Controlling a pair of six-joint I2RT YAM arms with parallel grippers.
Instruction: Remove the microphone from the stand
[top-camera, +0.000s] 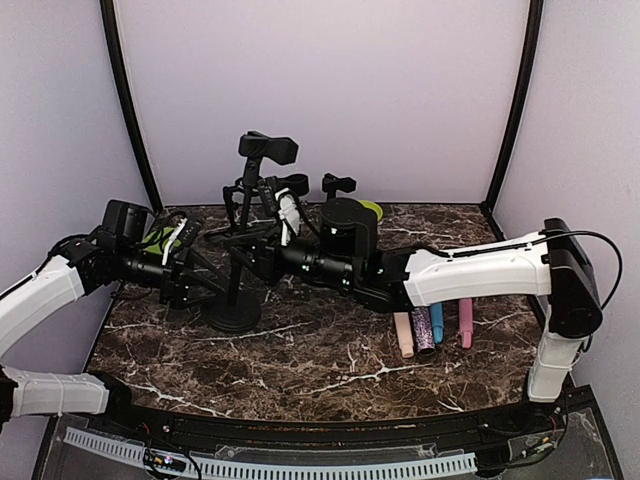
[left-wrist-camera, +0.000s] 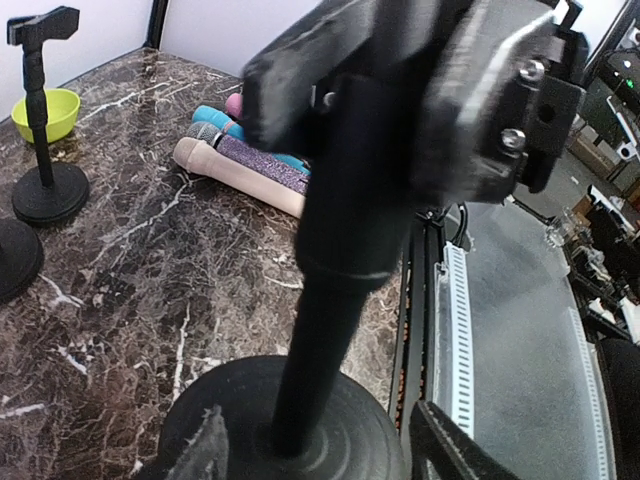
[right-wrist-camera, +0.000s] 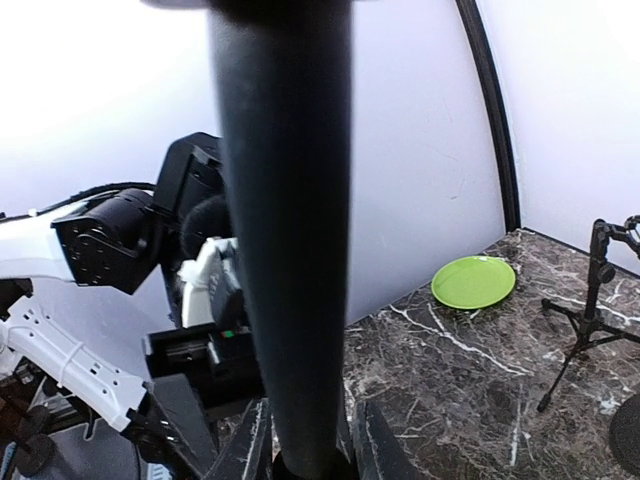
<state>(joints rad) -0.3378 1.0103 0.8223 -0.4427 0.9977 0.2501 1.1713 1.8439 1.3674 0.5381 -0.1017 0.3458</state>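
While the right tool (right-wrist-camera: 308, 448) clamps the stand pole (right-wrist-camera: 285, 200), the left tool (left-wrist-camera: 330, 442) straddles it, fingers (left-wrist-camera: 442, 450) apart. Microphones (top-camera: 432, 325) lie on the bench (top-camera: 330, 372).

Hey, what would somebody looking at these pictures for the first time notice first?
Both arms reach in to one black mic stand left of the table's centre. The right gripper is shut on its pole, and the left gripper straddles the pole lower down with its jaws open. After that, the eye goes to four colourful microphones lying side by side on the dark marble table, right of centre.
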